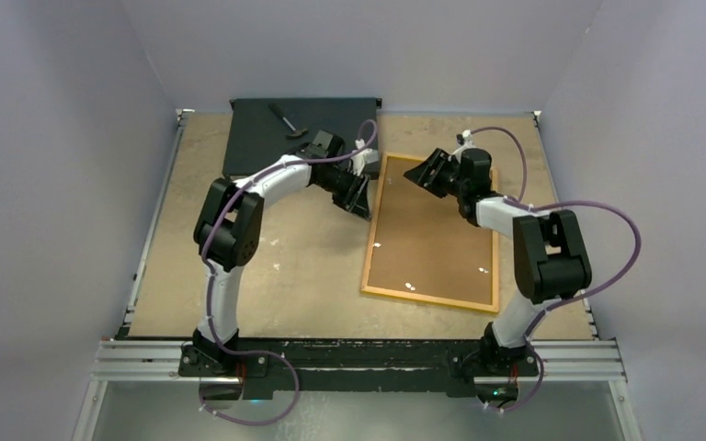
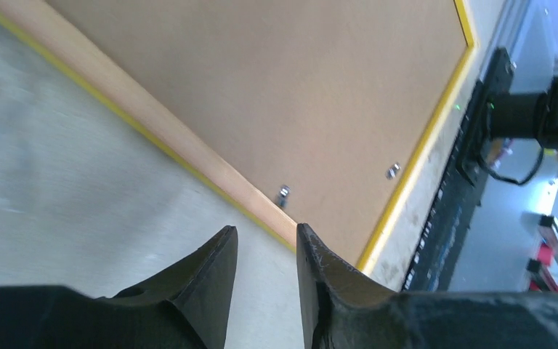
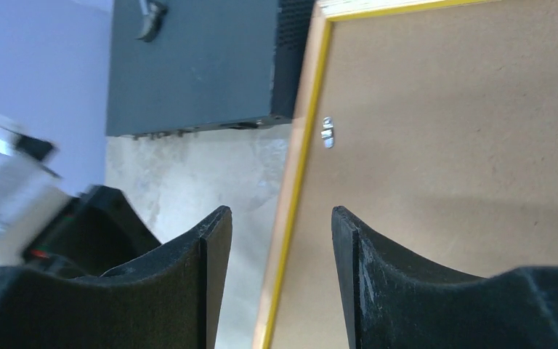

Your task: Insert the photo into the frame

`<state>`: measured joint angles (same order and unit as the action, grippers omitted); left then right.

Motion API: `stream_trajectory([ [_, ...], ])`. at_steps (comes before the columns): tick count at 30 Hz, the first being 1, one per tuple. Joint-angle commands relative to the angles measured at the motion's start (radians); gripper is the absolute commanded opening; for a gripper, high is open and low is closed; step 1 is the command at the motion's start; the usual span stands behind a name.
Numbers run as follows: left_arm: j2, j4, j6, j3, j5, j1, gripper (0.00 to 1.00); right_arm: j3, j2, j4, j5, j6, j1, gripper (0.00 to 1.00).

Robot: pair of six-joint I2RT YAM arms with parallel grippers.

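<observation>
The frame (image 1: 427,299) lies flat on the table right of centre, its yellow border around a brown backing board (image 1: 432,239) with small metal clips (image 2: 284,194). The photo is out of view. My left gripper (image 1: 360,197) hovers at the frame's far left edge. In the left wrist view its fingers (image 2: 265,228) stand apart over bare table beside the frame's border (image 2: 189,156), holding nothing. My right gripper (image 1: 415,175) is over the frame's far left corner. Its jaws (image 3: 280,211) are open with the yellow edge (image 3: 301,145) below the gap.
A flat black box (image 1: 276,138) lies at the back left, close to the frame's corner, with a small dark tool (image 1: 287,119) on it. Grey walls enclose the table on three sides. The right arm's base (image 2: 479,131) stands past the frame's near end.
</observation>
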<state>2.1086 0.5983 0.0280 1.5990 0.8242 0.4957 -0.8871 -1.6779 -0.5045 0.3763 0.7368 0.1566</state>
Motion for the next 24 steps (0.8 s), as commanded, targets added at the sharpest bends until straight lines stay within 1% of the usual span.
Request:
stream_trajectory([
  [1,0.064,-0.114,-0.093,0.09,-0.071,-0.021,0.35,-0.087,-0.084,0.031,-0.034,-0.068,0.002,0.56],
  [3,0.088,-0.187,-0.138,0.095,-0.101,-0.024,0.35,-0.113,-0.119,0.023,-0.032,-0.066,0.001,0.56],
  [6,0.129,-0.278,-0.208,0.105,-0.101,-0.036,0.35,-0.138,-0.159,0.008,-0.033,-0.075,0.002,0.55],
  [12,0.208,-0.328,-0.26,0.159,-0.072,-0.039,0.34,-0.214,-0.255,-0.014,-0.019,-0.1,0.001,0.54],
  [14,0.22,-0.343,-0.269,0.161,-0.067,-0.039,0.33,-0.248,-0.294,-0.016,0.009,-0.106,0.001,0.53],
  [17,0.239,-0.356,-0.283,0.16,-0.055,-0.04,0.28,-0.292,-0.351,-0.024,0.055,-0.097,0.005,0.49],
  [24,0.264,-0.366,-0.284,0.141,-0.031,-0.031,0.18,-0.358,-0.418,-0.003,0.093,-0.113,0.03,0.46],
])
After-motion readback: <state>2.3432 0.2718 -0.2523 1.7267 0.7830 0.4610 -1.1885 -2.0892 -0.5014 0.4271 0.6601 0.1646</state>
